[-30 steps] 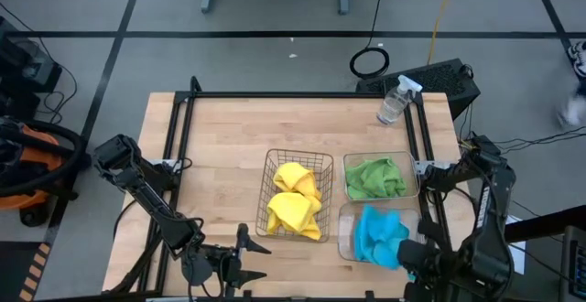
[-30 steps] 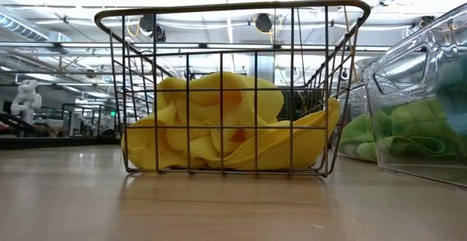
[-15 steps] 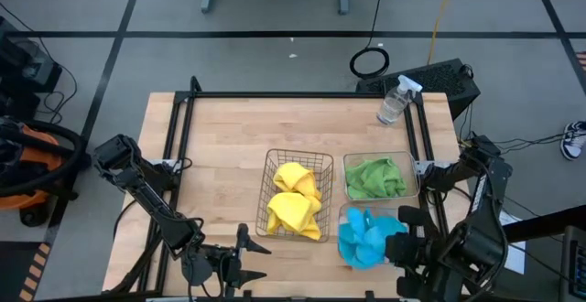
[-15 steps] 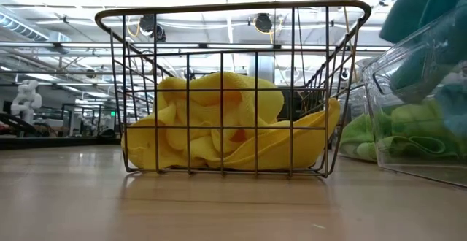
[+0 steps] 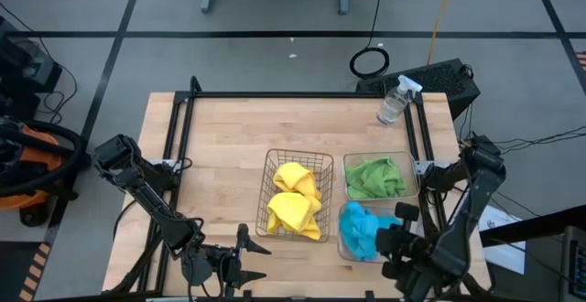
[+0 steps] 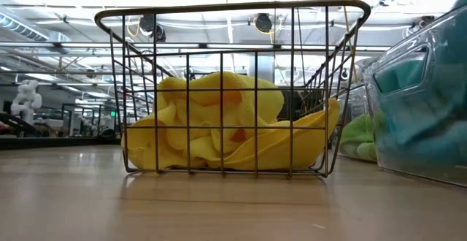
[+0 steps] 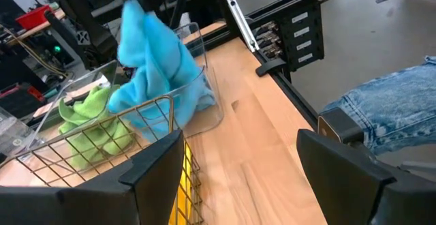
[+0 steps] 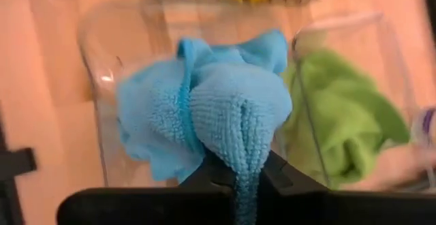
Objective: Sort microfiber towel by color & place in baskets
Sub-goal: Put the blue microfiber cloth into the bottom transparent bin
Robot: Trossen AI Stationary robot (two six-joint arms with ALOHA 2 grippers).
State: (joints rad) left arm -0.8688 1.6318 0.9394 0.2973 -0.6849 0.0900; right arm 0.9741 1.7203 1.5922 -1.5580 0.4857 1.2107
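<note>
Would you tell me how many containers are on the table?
3: a wire basket holding yellow towels, a clear tub of green towels beside it, and a nearer clear tub with a blue towel.

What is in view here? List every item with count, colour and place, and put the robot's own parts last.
Wire-mesh basket: one, brownish, middle of the table, holding the yellow towels.
Yellow towels: a heap, count unclear, in the wire-mesh basket.
Clear tubs: two, right of the wire-mesh basket, one behind the other.
Green towels: a heap, in the far tub.
Blue towel: blue, hanging over the near tub.
Spray bottle: one, clear, far right table corner.
Table: one, light wood.
Left gripper: open, near table edge, empty.
Right gripper: shut on the blue towel, above the near tub.
</note>
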